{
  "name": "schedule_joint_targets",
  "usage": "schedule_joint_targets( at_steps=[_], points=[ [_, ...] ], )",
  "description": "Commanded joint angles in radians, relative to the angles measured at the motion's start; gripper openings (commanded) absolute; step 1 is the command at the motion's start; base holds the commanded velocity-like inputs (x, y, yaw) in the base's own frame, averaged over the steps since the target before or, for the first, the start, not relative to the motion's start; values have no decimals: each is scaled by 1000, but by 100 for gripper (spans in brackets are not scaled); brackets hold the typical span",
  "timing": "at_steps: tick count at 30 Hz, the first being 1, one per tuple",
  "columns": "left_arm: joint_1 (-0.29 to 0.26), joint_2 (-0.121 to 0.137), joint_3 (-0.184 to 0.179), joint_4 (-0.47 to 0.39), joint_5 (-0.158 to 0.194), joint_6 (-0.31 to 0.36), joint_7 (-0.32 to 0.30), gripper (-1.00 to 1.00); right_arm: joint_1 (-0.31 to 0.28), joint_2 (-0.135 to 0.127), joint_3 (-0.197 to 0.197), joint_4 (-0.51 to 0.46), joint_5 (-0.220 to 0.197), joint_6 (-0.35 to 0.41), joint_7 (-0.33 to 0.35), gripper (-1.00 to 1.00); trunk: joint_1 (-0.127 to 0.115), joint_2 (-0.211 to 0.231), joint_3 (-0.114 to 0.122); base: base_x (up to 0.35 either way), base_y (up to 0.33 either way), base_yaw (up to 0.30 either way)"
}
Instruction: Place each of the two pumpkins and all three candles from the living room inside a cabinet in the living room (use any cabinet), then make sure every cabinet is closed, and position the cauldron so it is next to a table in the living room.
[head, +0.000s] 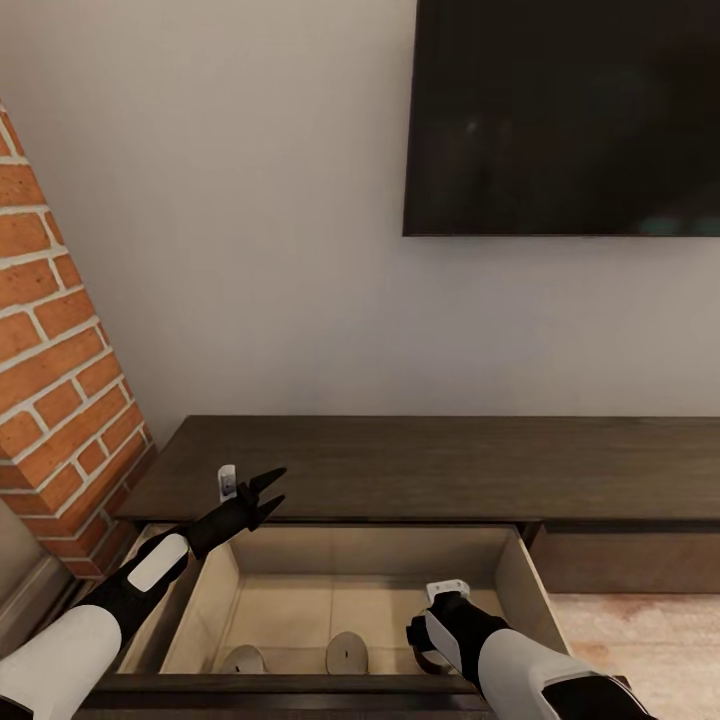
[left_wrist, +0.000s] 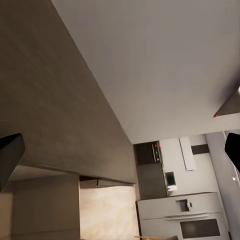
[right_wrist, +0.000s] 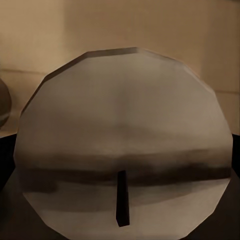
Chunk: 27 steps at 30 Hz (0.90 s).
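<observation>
A: Drawer of the cabinet (head: 420, 465) pulled out, pale inside. Two candles lying on its floor, one (head: 243, 659) at 7 o'clock, other (head: 346, 652) just beside it toward 6.

B: Third one?

A: Right wrist cam has a candle (right_wrist: 125, 150) face-on, wick end toward lens, long axis running along the fingers. Dark fingers flank it both sides; looks clenched on it, but contact itself is hidden, so that's my read. Right end effector (head: 432, 640) sits low inside drawer at 5 o'clock.

B: Left arm?

A: Left end effector (head: 268, 497) released, fingers spread, hanging over drawer's back-left corner by the cabinet top. Nothing in it.

B: Next?

A: Probably let go; drawer floor directly under the candle, R arm nearer.
</observation>
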Motion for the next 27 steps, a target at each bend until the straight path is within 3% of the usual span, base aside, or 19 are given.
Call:
schedule_joint_targets(
  at_steps=[1, 21, 27],
  points=[
    [0, 0, 0, 0, 0, 0, 0, 100, 0, 0, 0, 0, 0, 0, 0, -100, 0, 0, 0, 0, 0, 0],
    [0, 0, 0, 1, 2, 0, 0, 100, 0, 0, 0, 1, -1, 5, -3, -100, 0, 0, 0, 67, -10, 0],
    [0, 0, 0, 0, 0, 0, 0, 100, 0, 0, -1, 1, 0, 3, -3, -100, 23, -42, -19, 0, 0, 0]
  ],
)
